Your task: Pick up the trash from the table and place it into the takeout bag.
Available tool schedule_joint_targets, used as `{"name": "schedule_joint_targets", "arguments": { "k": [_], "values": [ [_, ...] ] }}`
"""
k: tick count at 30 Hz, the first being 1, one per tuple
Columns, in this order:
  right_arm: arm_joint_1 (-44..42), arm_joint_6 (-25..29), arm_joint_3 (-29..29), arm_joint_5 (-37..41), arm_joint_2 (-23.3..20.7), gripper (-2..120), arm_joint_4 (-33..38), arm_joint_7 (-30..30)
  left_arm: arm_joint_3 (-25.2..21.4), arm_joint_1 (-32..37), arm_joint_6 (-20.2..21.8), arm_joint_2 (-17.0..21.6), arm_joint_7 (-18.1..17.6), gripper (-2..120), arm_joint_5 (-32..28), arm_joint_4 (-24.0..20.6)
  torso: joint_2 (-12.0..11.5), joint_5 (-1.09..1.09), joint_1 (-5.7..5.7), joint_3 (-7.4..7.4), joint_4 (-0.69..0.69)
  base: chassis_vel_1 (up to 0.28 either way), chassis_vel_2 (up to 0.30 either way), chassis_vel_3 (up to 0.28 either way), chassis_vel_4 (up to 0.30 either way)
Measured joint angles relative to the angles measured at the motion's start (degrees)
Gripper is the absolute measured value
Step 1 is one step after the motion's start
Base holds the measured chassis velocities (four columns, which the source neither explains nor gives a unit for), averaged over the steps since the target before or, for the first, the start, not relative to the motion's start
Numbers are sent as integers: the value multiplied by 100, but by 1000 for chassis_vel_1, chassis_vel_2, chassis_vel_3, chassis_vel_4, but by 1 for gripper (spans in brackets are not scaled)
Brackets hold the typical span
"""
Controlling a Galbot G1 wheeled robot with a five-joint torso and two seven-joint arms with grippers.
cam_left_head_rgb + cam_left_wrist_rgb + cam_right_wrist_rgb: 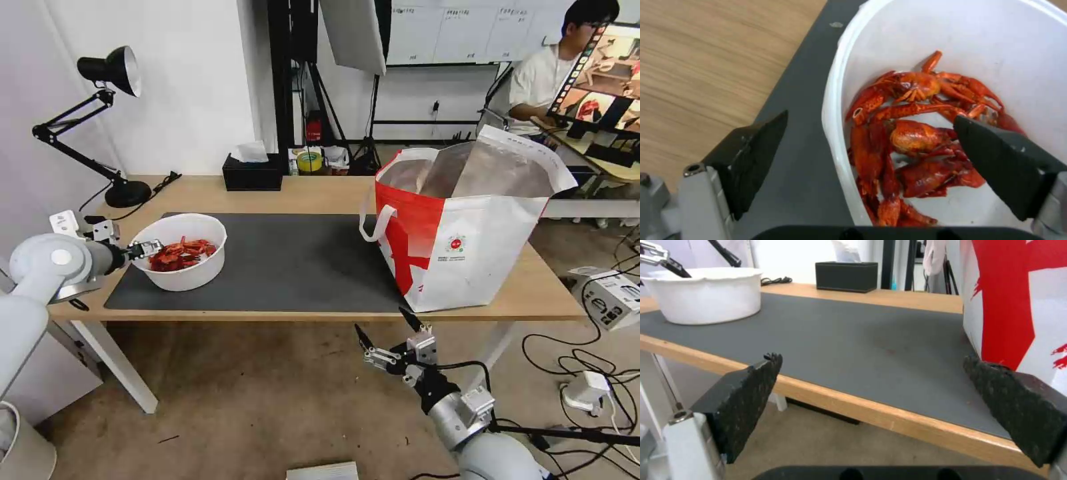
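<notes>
- The left arm reaches in from the left side, slanting down, and its left tool sits at the left rim of the white bowl.
- In the left wrist view that tool is spread open and straddles the bowl's wall: one finger stands outside over the dark grey mat, the other is inside above the red shells. Neither finger clamps the rim.
- The bowl stands on the left part of the mat on the table, with the shells heaped in it.
- The takeout bag stands upright at the right end of the table, its mouth open and the foil lining showing, well apart from the bowl.
- The right arm hangs low in front of the table's near edge, forearm angled up and left. The right tool is wide open and holds nothing, just below the bag's near corner.
- A black tissue box sits at the far edge of the table.
</notes>
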Motion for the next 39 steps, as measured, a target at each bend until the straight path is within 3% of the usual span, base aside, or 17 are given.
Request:
{"name": "schedule_joint_targets", "arguments": {
  "k": [15,19,21,27,29,31,33,35,37,39],
  "values": [
    [0,0,0,0,0,100,0,0,183,-137,-7,-56,-159,99,9,249,0,0,-1,0,0,0,0,0,0],
    [0,0,0,0,0,100,0,0,191,-154,-7,-57,-215,91,9,244,0,0,-1,0,0,0,0,0,0],
    [0,0,0,0,0,100,0,0,207,-165,-7,-55,-254,77,6,229,0,0,-1,0,0,0,0,0,0],
    [0,0,0,0,0,100,0,0,237,-165,-7,-47,-272,60,-24,210,0,0,-1,0,0,0,0,0,0],
    [0,0,0,0,0,100,0,0,252,-160,-7,-30,-275,48,-31,184,0,0,-1,0,0,0,0,0,0],
    [0,0,0,0,0,100,0,0,256,-158,-7,-24,-274,47,-31,177,0,0,-1,0,0,0,0,0,0],
    [0,0,0,0,0,100,0,0,268,-153,-6,-1,-281,33,-36,158,0,0,-1,0,0,0,0,0,0],
    [0,0,0,0,0,100,0,0,269,-153,-6,7,-286,32,-42,156,0,0,-1,0,0,0,0,0,0],
    [0,0,0,0,0,100,0,0,269,-152,-4,38,-293,18,-65,152,0,0,-1,0,0,0,0,0,0],
    [0,0,0,0,0,100,0,0,269,-152,-4,43,-293,15,-68,151,0,0,-1,0,0,0,0,0,0]
  ]
}}
